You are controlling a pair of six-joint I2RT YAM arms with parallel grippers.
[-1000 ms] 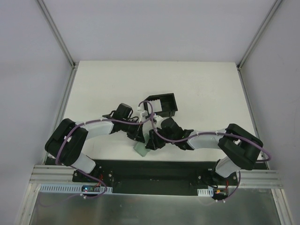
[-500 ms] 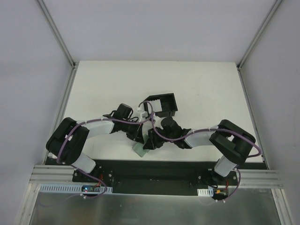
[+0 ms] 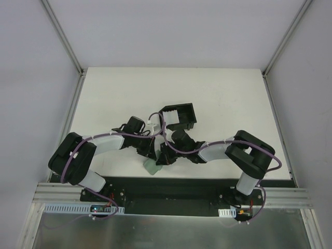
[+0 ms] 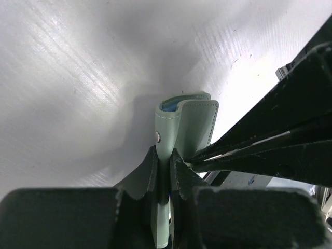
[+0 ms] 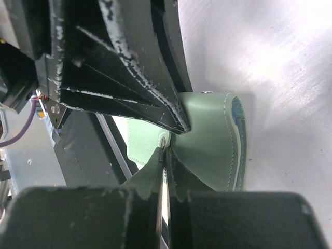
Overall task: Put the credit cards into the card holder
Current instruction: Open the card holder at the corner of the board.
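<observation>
The grey-green case (image 3: 151,167) stands on edge near the table's front, held between both grippers. My left gripper (image 3: 153,150) is shut on the case's flap (image 4: 163,153), just below its snap dot (image 4: 157,137). My right gripper (image 3: 161,154) is shut at the case's snap tab. The light blue card's edge (image 4: 168,106) shows inside the case's fold and in the right wrist view (image 5: 237,111). The black card holder (image 3: 193,116) stands just behind the grippers.
The black base rail (image 3: 171,187) runs along the table's near edge right beside the case. The left gripper's black fingers (image 5: 140,78) fill the upper left of the right wrist view. White table (image 3: 233,98) stretches behind and to both sides.
Both grippers and the case have shifted slightly left and toward the near edge. The right arm's elbow has swung in to the left. The left grip is unchanged, but the right gripper has closed.
</observation>
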